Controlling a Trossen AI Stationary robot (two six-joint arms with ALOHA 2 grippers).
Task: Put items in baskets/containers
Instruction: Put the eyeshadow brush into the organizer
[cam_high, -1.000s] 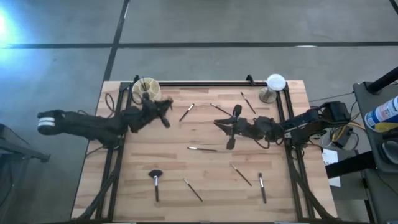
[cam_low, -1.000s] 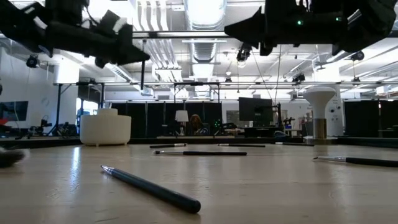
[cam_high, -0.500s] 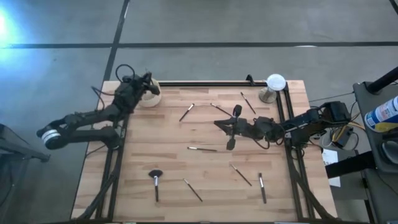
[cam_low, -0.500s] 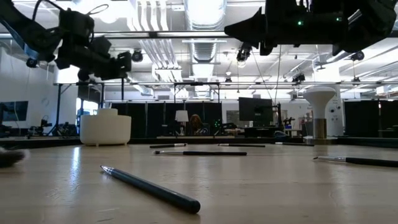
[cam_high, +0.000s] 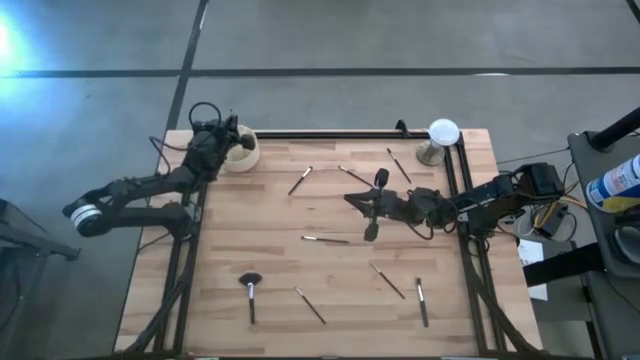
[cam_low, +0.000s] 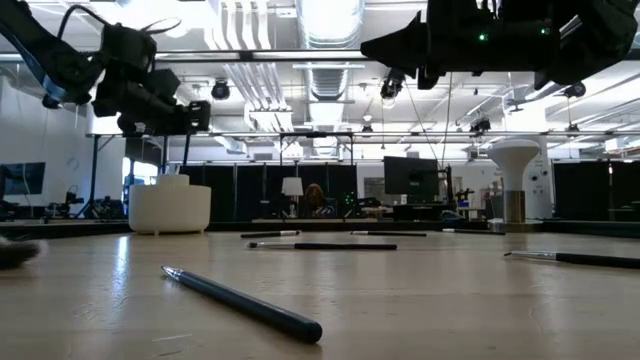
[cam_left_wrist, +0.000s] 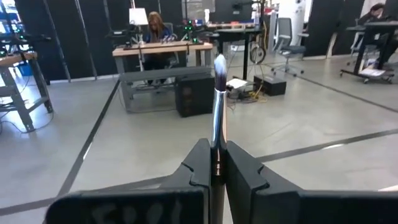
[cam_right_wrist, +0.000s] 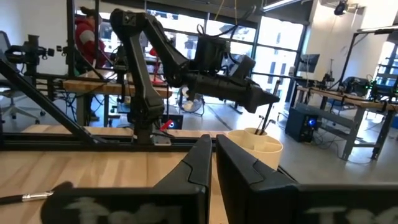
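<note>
My left gripper (cam_high: 236, 143) is above the round cream cup (cam_high: 244, 155) at the table's far left and is shut on a thin makeup brush (cam_left_wrist: 218, 93). The cup also shows in the low view (cam_low: 170, 206) and in the right wrist view (cam_right_wrist: 255, 147), with the held brush's handle reaching down to it. My right gripper (cam_high: 350, 198) hovers shut and empty above the table's middle right. Several brushes lie flat on the table, such as one (cam_high: 300, 180), another (cam_high: 327, 239) and the fluffy-headed one (cam_high: 250, 288). My left gripper pinches the brush's handle (cam_left_wrist: 217, 144) between its two fingers. The brush stands upright, across the fingers' line, with its bristle head (cam_left_wrist: 219, 65) at the upper end. It is lifted clear of the table, above the cup.
A white dome on a metal stand (cam_high: 441, 136) is at the far right corner. Black frame rails (cam_high: 330, 133) run along the table's far edge and down both sides. Loose brushes (cam_high: 387, 281) lie across the near half, one close to the low camera (cam_low: 245, 305).
My left gripper, shut on the brush, has swung from over the table just right of the cup toward the far left corner. It now stands above the cup, its arm turned to point toward the far edge.
</note>
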